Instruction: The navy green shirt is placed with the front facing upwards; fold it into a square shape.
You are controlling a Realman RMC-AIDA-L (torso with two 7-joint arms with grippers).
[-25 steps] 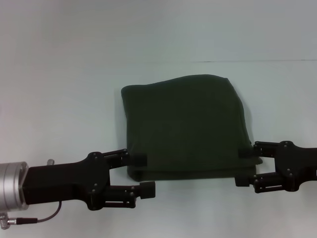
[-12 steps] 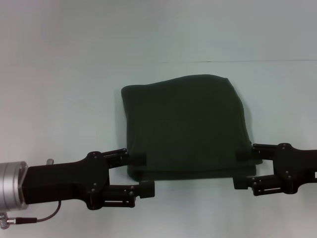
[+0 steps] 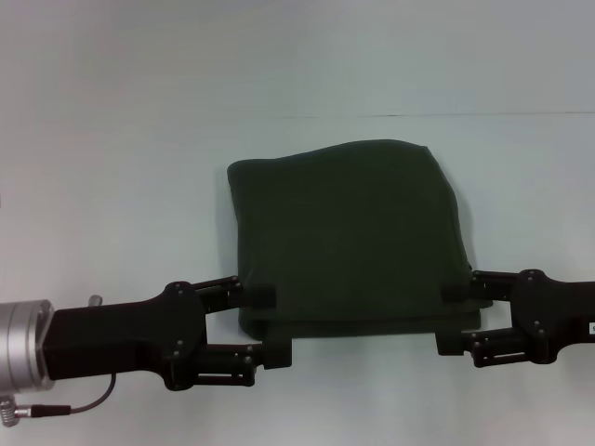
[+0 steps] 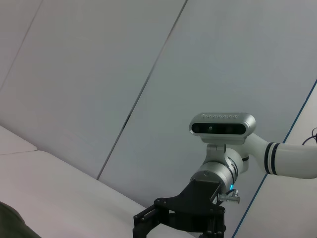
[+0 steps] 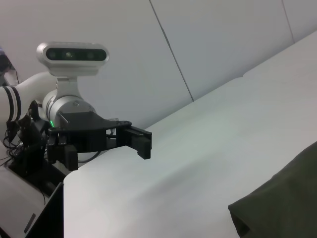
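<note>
- Head view: the navy green shirt (image 3: 349,237) lies on the white table (image 3: 112,186) as a folded, near-square bundle, plain side up.
- Left gripper (image 3: 270,324) and right gripper (image 3: 453,317) sit at the bundle's near corners, jaws spread, holding nothing; likely released after the final fold.
- No lettering or label is visible.
</note>
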